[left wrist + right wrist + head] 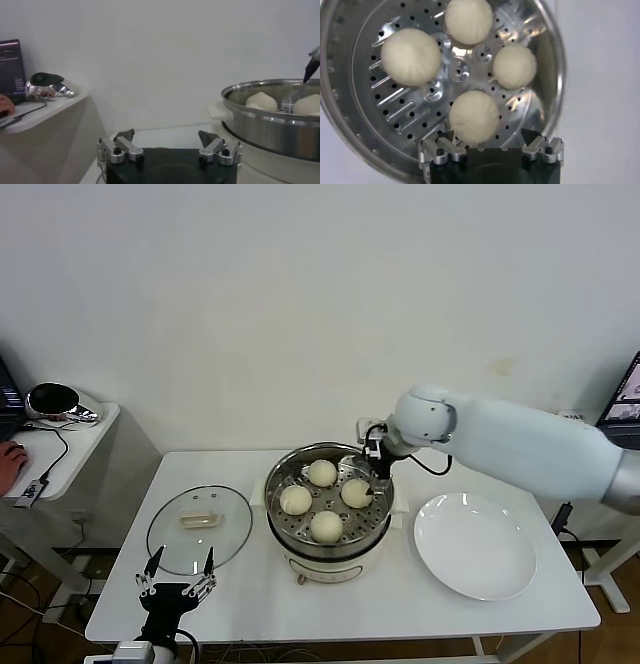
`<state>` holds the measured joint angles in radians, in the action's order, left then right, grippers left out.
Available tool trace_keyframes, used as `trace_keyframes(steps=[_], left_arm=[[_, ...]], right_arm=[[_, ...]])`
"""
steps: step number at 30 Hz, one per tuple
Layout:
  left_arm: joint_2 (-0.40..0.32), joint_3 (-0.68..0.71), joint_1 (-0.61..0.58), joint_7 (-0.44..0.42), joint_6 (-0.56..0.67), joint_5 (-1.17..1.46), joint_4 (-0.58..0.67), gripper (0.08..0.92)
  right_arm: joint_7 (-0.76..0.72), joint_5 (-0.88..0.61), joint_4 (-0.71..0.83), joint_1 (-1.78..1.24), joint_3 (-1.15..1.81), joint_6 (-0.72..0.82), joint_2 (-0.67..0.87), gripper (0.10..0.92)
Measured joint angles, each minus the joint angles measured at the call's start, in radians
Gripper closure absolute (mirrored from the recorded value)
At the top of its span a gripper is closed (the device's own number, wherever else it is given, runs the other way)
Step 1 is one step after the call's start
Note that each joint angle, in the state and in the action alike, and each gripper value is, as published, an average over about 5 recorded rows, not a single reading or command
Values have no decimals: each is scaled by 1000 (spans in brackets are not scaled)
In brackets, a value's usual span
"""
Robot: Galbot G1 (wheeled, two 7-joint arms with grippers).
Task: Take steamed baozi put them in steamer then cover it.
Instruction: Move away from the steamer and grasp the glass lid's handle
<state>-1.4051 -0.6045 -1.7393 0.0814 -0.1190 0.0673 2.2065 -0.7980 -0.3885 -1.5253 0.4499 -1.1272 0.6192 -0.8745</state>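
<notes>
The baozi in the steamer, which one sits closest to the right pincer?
The baozi on the steamer's plate side, directly below the right pincer; the other three lie farther off.

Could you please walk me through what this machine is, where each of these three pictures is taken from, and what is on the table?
This is a two-armed robot. One picture looks down from its head; the other two come from cameras on its wrists.

On the white table stands a round shiny steel steamer with four white-cream dough buns on its perforated tray. The round clear glass lid lies flat on the steamer's left, and an empty flat white plate on its right.

The right gripper hangs over the steamer's right rim; its wrist picture shows it open and empty just above a bun. The left gripper waits open at the table's front edge, close to the lid, holding nothing.
</notes>
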Motion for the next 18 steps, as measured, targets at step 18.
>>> trace_keyframes(steps=[18], left_arm=[[0, 7, 21, -2, 37, 12, -36, 177]], right_arm=[[560, -31, -290, -783, 824, -460, 213, 203]])
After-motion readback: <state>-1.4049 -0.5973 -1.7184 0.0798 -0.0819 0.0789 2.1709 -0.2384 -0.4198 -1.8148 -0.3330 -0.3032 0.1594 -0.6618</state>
